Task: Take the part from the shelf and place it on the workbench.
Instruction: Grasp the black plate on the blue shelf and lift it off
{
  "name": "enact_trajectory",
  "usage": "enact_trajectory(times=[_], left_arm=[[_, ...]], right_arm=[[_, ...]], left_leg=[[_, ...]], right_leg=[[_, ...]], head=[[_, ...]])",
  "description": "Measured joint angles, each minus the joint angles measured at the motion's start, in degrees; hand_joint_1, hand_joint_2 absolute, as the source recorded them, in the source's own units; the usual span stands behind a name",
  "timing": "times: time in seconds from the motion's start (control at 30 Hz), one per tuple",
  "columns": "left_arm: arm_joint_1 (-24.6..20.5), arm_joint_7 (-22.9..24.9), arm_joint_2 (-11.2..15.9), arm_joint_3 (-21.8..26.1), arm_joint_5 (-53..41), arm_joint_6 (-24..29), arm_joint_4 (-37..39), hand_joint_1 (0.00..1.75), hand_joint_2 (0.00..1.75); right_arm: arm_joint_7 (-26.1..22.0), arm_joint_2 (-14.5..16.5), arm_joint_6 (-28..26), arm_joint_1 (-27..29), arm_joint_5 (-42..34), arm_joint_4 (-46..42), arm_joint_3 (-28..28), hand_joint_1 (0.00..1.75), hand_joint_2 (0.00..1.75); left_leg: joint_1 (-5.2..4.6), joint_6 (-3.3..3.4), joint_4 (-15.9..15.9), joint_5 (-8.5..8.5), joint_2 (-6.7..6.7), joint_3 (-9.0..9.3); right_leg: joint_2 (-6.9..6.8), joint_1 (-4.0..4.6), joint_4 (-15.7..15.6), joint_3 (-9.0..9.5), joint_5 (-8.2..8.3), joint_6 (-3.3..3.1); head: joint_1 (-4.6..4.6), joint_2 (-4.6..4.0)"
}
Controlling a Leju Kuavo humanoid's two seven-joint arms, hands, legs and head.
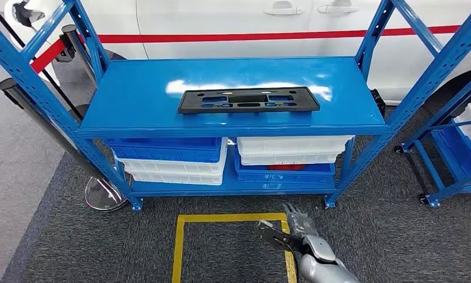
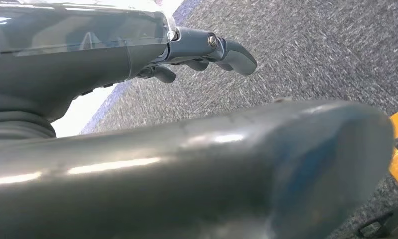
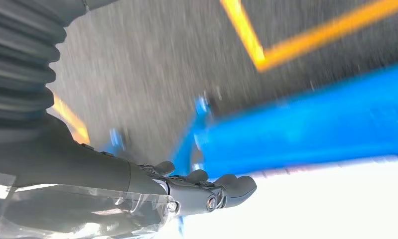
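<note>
Lying flat on the shelf (image 1: 132, 112), the part (image 1: 249, 99) sits well beyond the empty, loose-fingered right hand (image 1: 292, 231).

text: none legible | labels: none | numbers: none | signs: none

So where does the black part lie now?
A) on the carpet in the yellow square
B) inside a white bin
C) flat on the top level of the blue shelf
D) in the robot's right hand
C: the black part lies flat on the top level of the blue shelf, untouched by any hand.
</note>
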Motion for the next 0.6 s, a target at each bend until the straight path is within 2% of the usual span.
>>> enact_trajectory(times=[0.07, 0.37, 0.6], left_arm=[[-0.12, 0.23, 0.07, -0.29, -0.17, -0.29, 0.00, 0.00, 0.00], [-0.60, 0.62, 0.75, -1.61, -1.07, -2.92, 0.00, 0.00, 0.00], [-0.60, 0.48, 0.98, -1.96, -1.09, -3.00, 0.00, 0.00, 0.00]], right_arm=[[0.47, 0.03, 0.75, -1.85, 2.45, -0.10, 1.46, 0.00, 1.75], [2.49, 2.12, 2.55, -17.81, 19.52, 2.84, 12.91, 0.00, 1.75], [6.42, 3.55, 1.26, -24.95, 24.06, 3.85, 16.79, 0.00, 1.75]], left_leg=[[0.00, -0.01, 0.00, 0.06, 0.01, -0.10], [0.01, -0.01, 0.00, 0.45, 0.00, -0.59], [0.01, 0.00, 0.01, 0.48, -0.02, -0.65]], right_leg=[[0.01, 0.00, 0.00, -0.12, 0.07, -0.02], [-0.02, 0.01, 0.03, -0.61, 0.41, -0.01], [-0.04, 0.02, 0.03, -0.66, 0.45, 0.03]], head=[[0.00, 0.00], [0.01, 0.00], [0.01, 0.00]])
